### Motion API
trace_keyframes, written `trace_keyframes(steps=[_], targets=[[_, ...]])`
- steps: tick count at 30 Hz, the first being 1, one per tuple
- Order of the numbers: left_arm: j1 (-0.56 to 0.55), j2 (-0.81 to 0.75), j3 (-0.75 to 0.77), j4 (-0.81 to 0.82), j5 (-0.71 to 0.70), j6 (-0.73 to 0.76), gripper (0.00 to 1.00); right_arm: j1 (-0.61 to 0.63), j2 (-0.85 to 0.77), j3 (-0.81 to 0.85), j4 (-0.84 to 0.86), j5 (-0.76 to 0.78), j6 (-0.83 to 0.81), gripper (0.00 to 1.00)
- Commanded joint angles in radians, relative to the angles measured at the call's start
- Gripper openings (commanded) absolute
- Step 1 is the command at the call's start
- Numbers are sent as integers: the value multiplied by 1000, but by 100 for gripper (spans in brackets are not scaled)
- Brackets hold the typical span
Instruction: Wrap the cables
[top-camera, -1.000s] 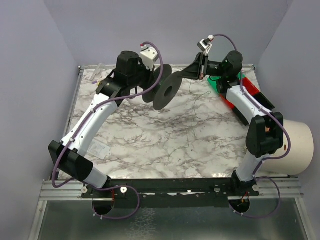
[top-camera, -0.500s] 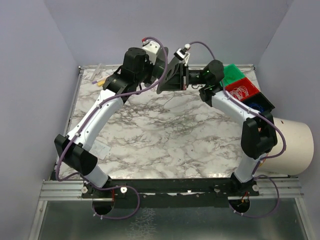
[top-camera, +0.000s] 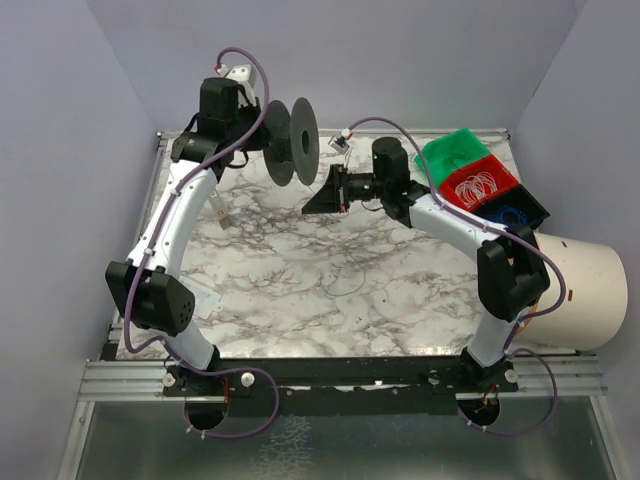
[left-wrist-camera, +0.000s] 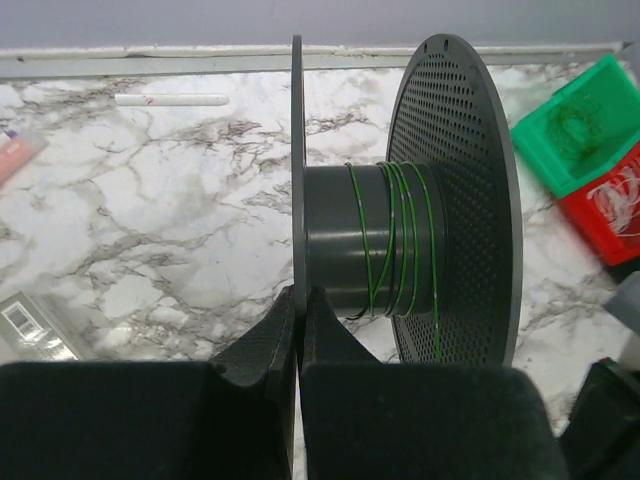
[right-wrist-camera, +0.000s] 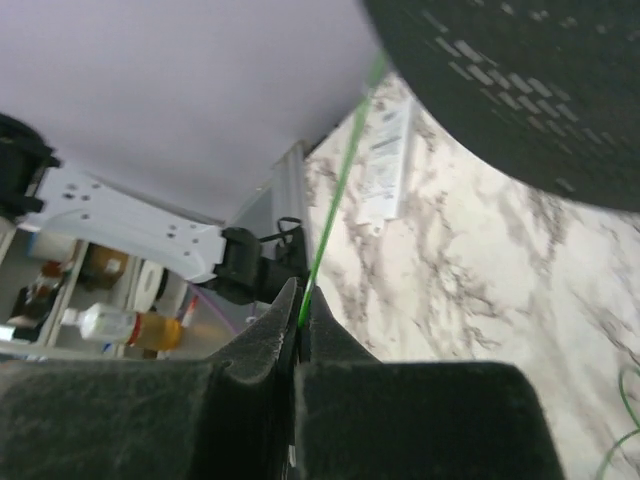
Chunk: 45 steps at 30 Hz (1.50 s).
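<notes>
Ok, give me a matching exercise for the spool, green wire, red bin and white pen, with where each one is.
1 spool
2 green wire
3 red bin
4 white pen

A on the table by its far edge
B flange clamped in the left fingers
C holds whitish coils
D pinched in the right fingers

Pairs: 1-B, 2-D, 3-C, 4-A

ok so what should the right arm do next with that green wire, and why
Probably swing the right gripper around the spool for one more turn, keeping tension. It pinches the green wire, which runs taut to the spool; the left gripper clamps the flange, and only a few turns sit on the hub.
</notes>
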Motion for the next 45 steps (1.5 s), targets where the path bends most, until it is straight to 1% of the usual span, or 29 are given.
trace_keyframes(steps=[1, 4, 9, 12, 14, 17, 19, 21, 22, 23, 24, 27, 30, 31, 33, 35, 39, 43, 45], targets=[[83, -34, 25, 186, 241, -171, 0, -2, 1, -55, -144, 190, -119, 0], [105, -55, 2, 244, 364, -207, 0, -44, 15, -56, -196, 316, -129, 0], [109, -105, -36, 289, 513, -187, 0, -192, 18, -47, -207, 469, -95, 0], [110, -133, -55, 287, 573, -153, 0, -290, 9, -41, -191, 496, -82, 0], [109, -145, -64, 270, 614, -116, 0, -353, 8, -41, -139, 451, -54, 0], [106, -152, -70, 208, 649, -11, 0, -432, 27, -7, -63, 281, 23, 0], [106, -153, -69, 148, 659, 79, 0, -457, 53, 67, -81, 144, 38, 0], [104, -151, -68, 91, 657, 164, 0, -462, 77, 152, -141, 15, 48, 0], [100, -152, -68, 63, 644, 207, 0, -462, 80, 180, -149, -46, 66, 0], [93, -152, -66, 33, 628, 244, 0, -462, 76, 186, -108, -102, 118, 0], [83, -154, -66, 16, 601, 286, 0, -462, 64, 176, -29, -152, 197, 0], [26, -167, -81, 0, 437, 371, 0, -462, 19, 119, 321, -259, 521, 0], [-35, -172, -100, 13, 258, 404, 0, -453, -8, 106, 641, -312, 839, 0], [-49, -173, -105, 21, 213, 404, 0, -446, -16, 107, 724, -320, 911, 0], [-81, -173, -116, 46, 97, 398, 0, -418, -31, 108, 853, -331, 1005, 0], [-102, -171, -129, 69, 48, 390, 0, -372, -51, 102, 882, -333, 1002, 0], [-135, -156, -128, 88, -27, 364, 0, -268, -74, 92, 796, -323, 898, 0], [-174, -136, -121, 99, -161, 331, 0, -209, -41, 119, 890, -282, 932, 0], [-182, -124, -112, 99, -202, 304, 0, -177, -14, 136, 913, -284, 908, 0]])
